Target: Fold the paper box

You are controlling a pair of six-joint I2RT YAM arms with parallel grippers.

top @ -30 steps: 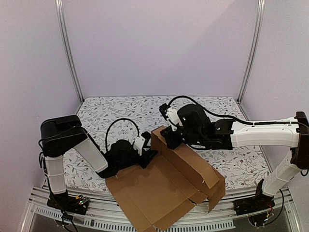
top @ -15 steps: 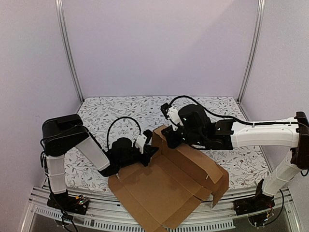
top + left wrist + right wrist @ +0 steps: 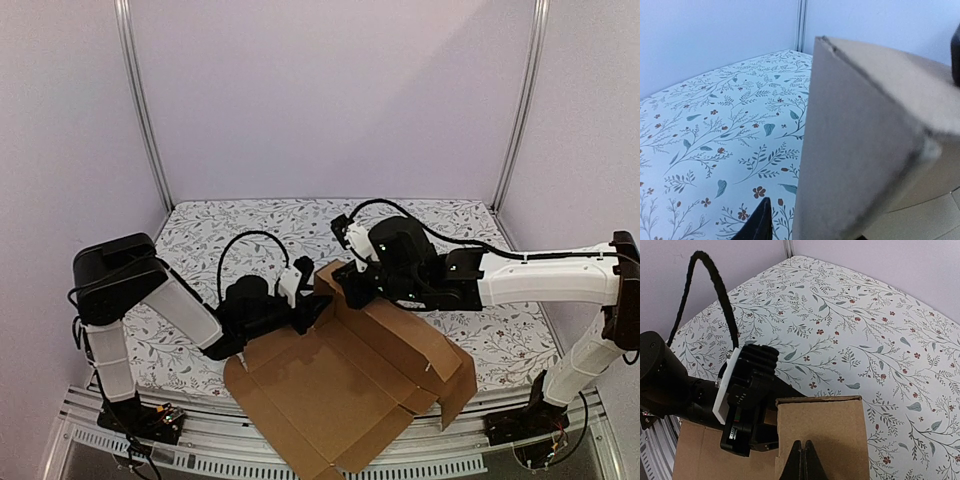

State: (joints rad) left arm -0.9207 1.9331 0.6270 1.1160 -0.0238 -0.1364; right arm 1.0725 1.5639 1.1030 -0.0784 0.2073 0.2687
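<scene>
The paper box (image 3: pixel 340 390), a plain brown corrugated cardboard die-cut sheet, lies opened out at 6 o'clock on the floral-cloth bench (image 3: pixel 230 240), its near corner overhanging the edge. At the sheet's 12 o'clock the far flap (image 3: pixel 335 280) stands raised.

Right gripper (image 3: pixel 803 456) is at the flap's 1 o'clock, jaws clenched together against its face.

Left gripper (image 3: pixel 312 312) is at the flap's 8 o'clock. One black finger (image 3: pixel 759 224) shows beside the flap and the other is hidden, so I cannot tell its grip.
</scene>
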